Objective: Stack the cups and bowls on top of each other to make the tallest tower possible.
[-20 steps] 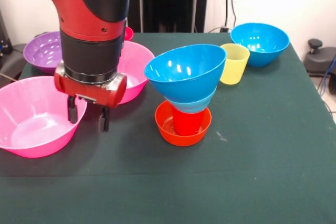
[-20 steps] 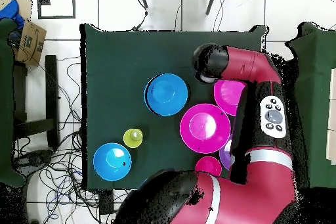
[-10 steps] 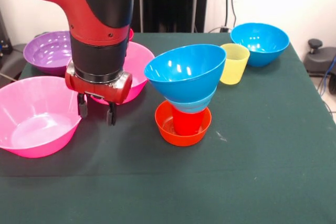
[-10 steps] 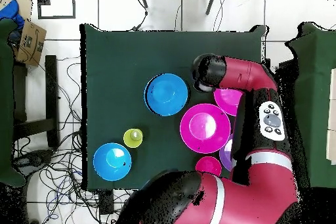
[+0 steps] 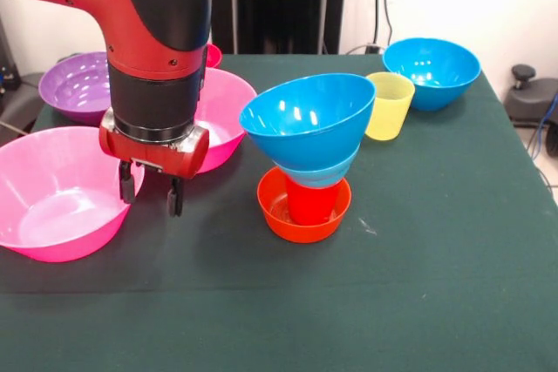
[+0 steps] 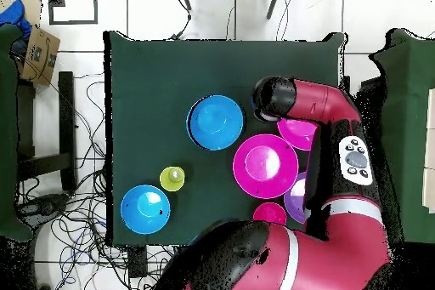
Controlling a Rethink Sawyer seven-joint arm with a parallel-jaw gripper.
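Blue bowl (image 5: 307, 119) tops the tower (image 5: 305, 172) tilted; a knock could topple it. Gripper (image 5: 150, 194) beside the tower, fingers (image 5: 126, 186) spread, empty, over near pink bowl's (image 5: 52, 193) rim; descent might clip it.

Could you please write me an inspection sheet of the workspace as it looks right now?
Surface: dark green cloth covering the table.
Job's things: tower of small orange bowl, red cup, small light-blue bowl and tilted large blue bowl on top; yellow cup and second blue bowl beside it; two pink bowls, purple bowl and a small red bowl standing loose.
Clutter: nothing seen.
Grippers: gripper open, empty, by the near pink bowl's rim.
Cables: loose cables on the floor.
Surroundings: cardboard box beside the table.
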